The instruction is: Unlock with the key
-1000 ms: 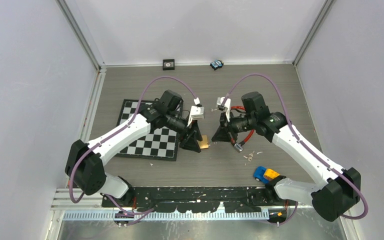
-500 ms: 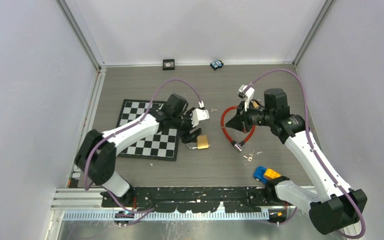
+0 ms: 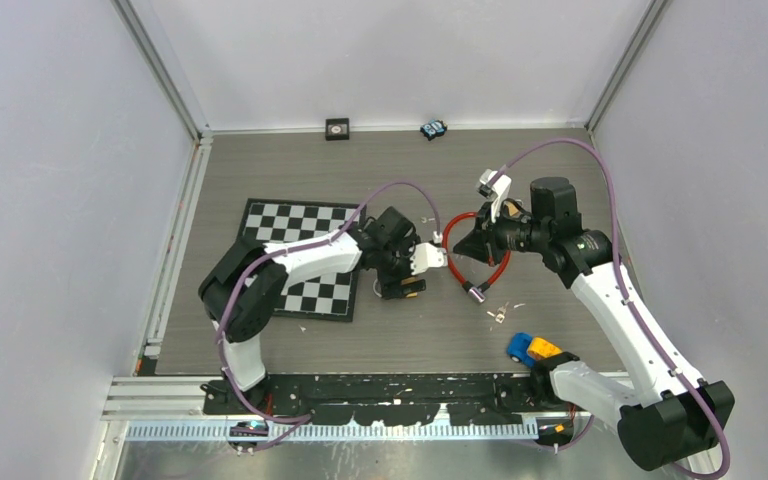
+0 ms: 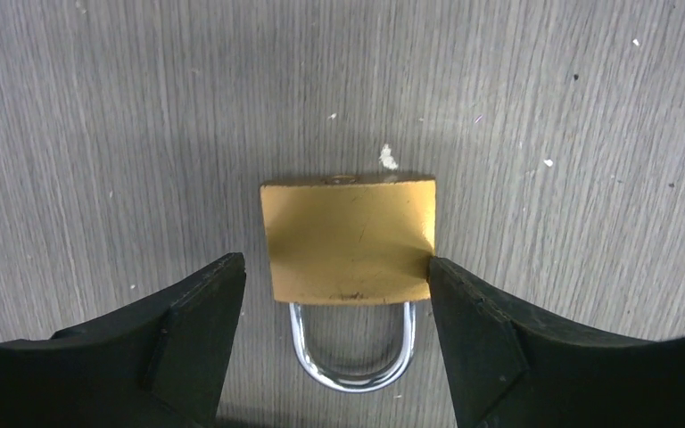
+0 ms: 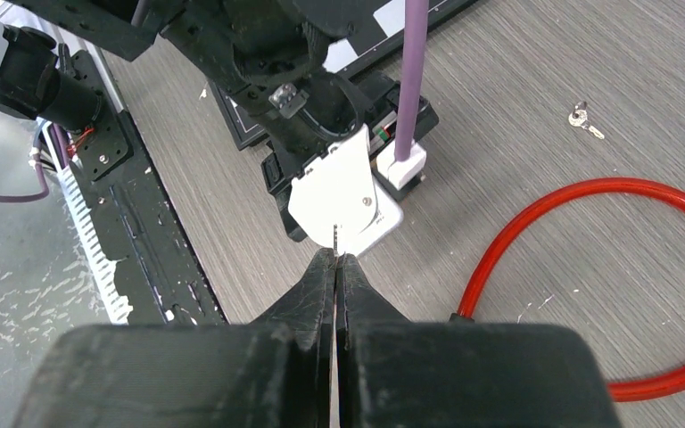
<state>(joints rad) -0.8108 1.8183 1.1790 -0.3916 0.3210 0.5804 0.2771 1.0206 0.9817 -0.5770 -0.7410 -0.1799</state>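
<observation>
A brass padlock (image 4: 348, 223) lies flat on the grey table, its steel shackle (image 4: 353, 367) pointing toward the left wrist camera. My left gripper (image 4: 332, 267) is open and low over it, one finger on each side. The right finger (image 4: 473, 321) touches the lock's corner; the left finger (image 4: 196, 312) stands apart. In the top view the padlock (image 3: 416, 291) is mostly hidden under the left gripper (image 3: 402, 288). My right gripper (image 5: 334, 260) is shut on a thin key (image 5: 334, 239), held above the table just right of the left wrist (image 3: 461, 249).
A red cable loop (image 3: 501, 268) lies under the right gripper. Loose small keys (image 3: 498, 314) lie near it, and a blue and yellow toy (image 3: 530, 348) at the front right. A chessboard (image 3: 290, 262) lies left. Two small objects (image 3: 337, 128) (image 3: 433, 129) sit by the back wall.
My left arm has come down and turned its wrist; its gripper now straddles the padlock. My right gripper drew back to the right a second ago and has held there since.
</observation>
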